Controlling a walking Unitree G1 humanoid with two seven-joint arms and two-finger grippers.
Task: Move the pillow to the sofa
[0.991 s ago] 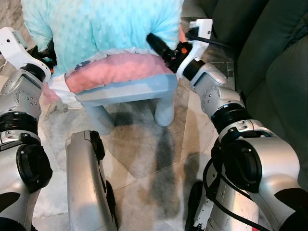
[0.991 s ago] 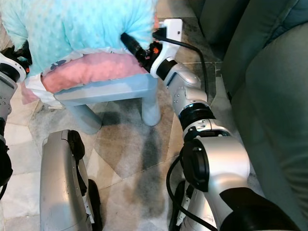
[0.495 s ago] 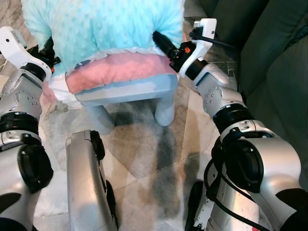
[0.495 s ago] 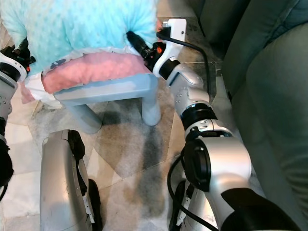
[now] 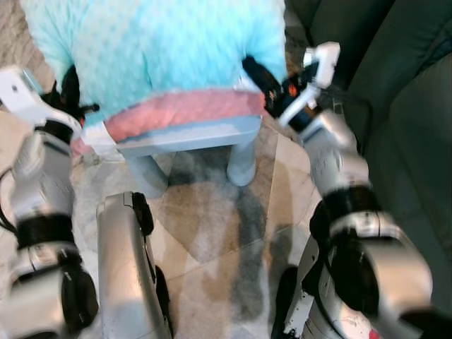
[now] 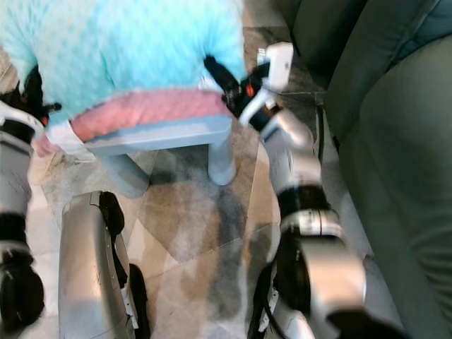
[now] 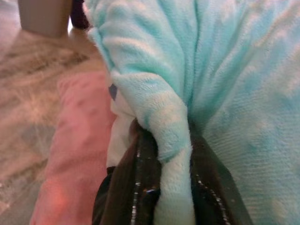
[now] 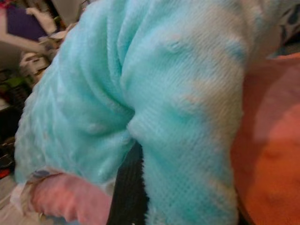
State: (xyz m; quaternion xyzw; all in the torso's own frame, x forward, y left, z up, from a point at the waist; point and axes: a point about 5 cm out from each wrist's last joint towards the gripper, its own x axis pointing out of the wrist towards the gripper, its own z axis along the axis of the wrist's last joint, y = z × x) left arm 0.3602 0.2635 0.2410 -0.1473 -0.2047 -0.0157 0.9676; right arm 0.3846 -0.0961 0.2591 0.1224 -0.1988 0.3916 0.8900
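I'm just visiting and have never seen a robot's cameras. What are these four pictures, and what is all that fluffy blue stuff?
You are looking through a humanoid robot's own cameras. Two pictures come from its head, looking down: the silver limbs are its arms and legs. The other two come from cameras on its wrists, looking along each gripper's black fingers.

The fluffy blue thing is a turquoise pillow. It lies on a small pale blue stool standing on the marble floor. The left gripper pinches a fold of the pillow between its fingers. The right gripper presses into the pillow's other side, though its fingers are mostly hidden in the plush. The dark green sofa is on the robot's right.
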